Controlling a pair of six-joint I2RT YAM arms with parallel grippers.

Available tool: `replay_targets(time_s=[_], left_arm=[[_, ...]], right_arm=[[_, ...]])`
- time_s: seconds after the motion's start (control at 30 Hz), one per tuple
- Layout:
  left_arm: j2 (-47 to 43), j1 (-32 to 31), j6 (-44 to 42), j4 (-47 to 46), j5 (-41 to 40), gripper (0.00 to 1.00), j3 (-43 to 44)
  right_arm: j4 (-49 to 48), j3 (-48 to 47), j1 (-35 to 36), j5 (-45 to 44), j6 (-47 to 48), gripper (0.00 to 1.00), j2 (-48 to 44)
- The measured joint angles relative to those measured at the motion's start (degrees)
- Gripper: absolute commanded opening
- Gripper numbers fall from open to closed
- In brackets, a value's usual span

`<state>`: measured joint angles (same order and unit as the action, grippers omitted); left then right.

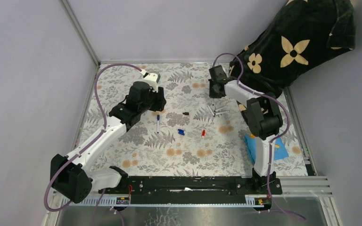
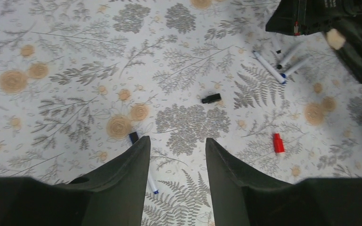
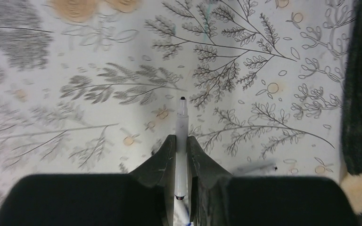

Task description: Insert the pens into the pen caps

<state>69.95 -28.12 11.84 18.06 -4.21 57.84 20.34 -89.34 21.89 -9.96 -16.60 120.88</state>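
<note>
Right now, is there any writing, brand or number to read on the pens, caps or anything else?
No readable text anywhere.
The pen in the right gripper shows no lettering; the black cap, red cap and blue cap show no marks.
The table cover and dark cloth carry only flower patterns.

No legible text, label, brand or number anywhere.

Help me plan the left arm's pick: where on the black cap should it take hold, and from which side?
Take the black cap across its middle, from straight above, with the fingers closing on its two long sides. It lies flat on its side on the floral cloth with nothing touching it, so both sides are free. The left gripper is open and empty.
</note>
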Motion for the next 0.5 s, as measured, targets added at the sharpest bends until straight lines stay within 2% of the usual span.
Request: replay_targets(time_s=[0.1, 0.23, 0.37, 0.5], left_arm=[[-1.2, 2.3, 0.8, -2.5, 7.2, 0.56, -2.0], [-4.1, 5.9, 3.0, -7.9, 19.0, 0.59, -5.6], [-6.5, 7.9, 5.6, -14.5, 28.5, 0.61, -8.0], [-7.3, 8.3, 8.2, -20.7, 35.8, 0.61, -9.5]], right_arm=[[-2.9, 3.8, -0.1, 3.2, 0.0, 0.0, -5.9], [-10.8, 10.2, -0.1, 12.7, -2.6, 0.0, -16.3], [-25.2, 21.1, 0.4, 23.2, -10.0, 0.0, -27.4], [-37.1, 28.9, 3.4, 28.0, -17.2, 0.0, -32.8]])
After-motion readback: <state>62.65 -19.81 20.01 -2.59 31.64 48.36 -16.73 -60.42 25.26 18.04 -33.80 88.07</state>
